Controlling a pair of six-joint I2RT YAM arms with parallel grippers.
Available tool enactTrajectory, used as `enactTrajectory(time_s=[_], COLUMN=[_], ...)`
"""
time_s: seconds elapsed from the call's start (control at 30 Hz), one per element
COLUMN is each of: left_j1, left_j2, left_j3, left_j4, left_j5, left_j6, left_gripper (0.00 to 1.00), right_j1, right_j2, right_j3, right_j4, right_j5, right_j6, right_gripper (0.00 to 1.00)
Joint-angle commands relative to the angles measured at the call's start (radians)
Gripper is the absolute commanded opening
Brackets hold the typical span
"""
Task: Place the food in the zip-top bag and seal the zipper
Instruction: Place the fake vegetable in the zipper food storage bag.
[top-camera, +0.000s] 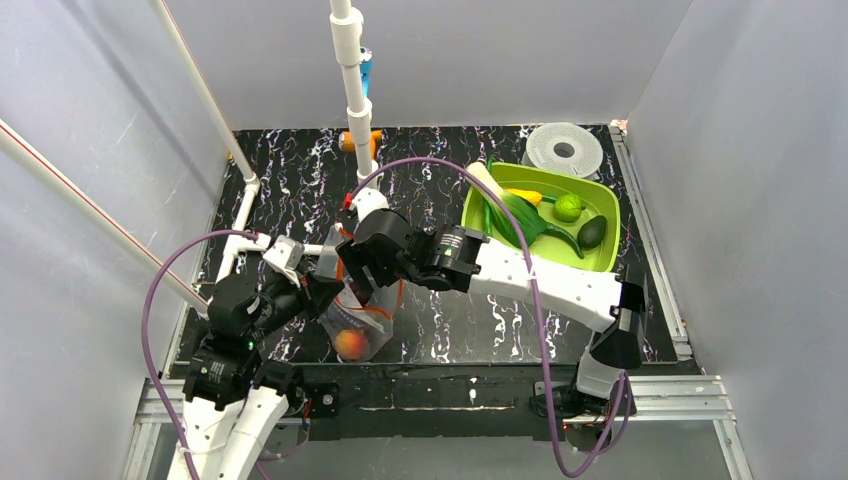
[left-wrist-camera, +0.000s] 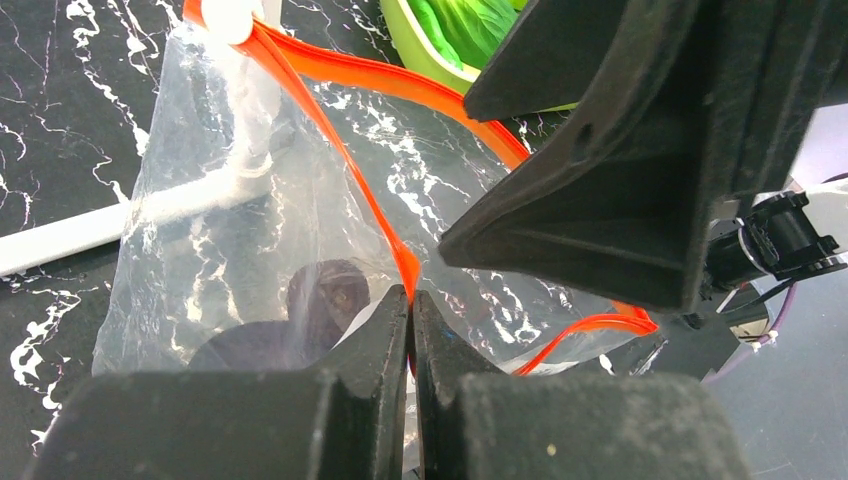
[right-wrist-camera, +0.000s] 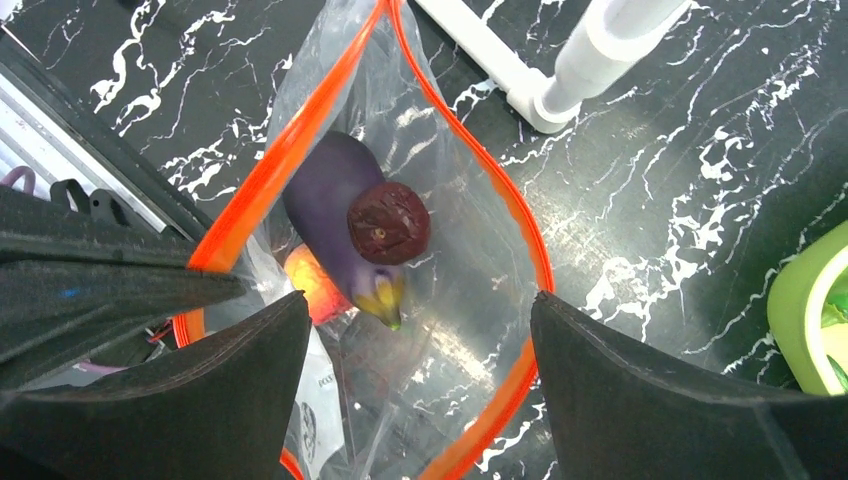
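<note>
Left claw (left-wrist-camera: 411, 302) is clenched on the zipper (left-wrist-camera: 340, 140), holding the bag (left-wrist-camera: 200, 230) open — peach (right-wrist-camera: 310, 287) and plum (right-wrist-camera: 322, 210) lie inside, beneath the released, empty right claw (right-wrist-camera: 418, 300). Loading seems unfinished; next, fetch food (top-camera: 569, 207) from the tray (top-camera: 611, 225) to its right.

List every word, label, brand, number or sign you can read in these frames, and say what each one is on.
No text can be read in any view.
White label inside the zip-top bag: some dark print, too small and blurred to read.
Lime-green tray: no print shows on it.
</note>
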Motion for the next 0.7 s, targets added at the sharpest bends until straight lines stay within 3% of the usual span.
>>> enactTrajectory(time_s=[0.0, 0.3, 0.57, 0.67], left_j1=[-0.001, -0.001, -0.001, -0.001], left_j2=[0.017, 0.033, 0.031, 0.028], left_j3=[-0.002, 0.003, 0.001, 0.002], left_j4=[0.011, 0.004, 0.004, 0.003], left_j5=[-0.002, -0.014, -0.024, -0.023], left_j6=[0.001, 0.001, -0.002, -0.004], left_gripper=[0.0, 0.0, 0.0, 0.0], right_j1=[0.007, 0.008, -0.004, -0.116], right_j2=[-0.112, -0.344, -0.55, -0.684], right_j3=[-0.039, -0.242, -0.46, -0.605], right_j4=[0.049, 0.225, 0.273, 0.213], right_j5=[0.051, 0.066, 0.334, 0.386], right_j6=[-0.001, 0.0, 0.053, 0.139], right_gripper=[0.86, 0.89, 0.98, 0.98])
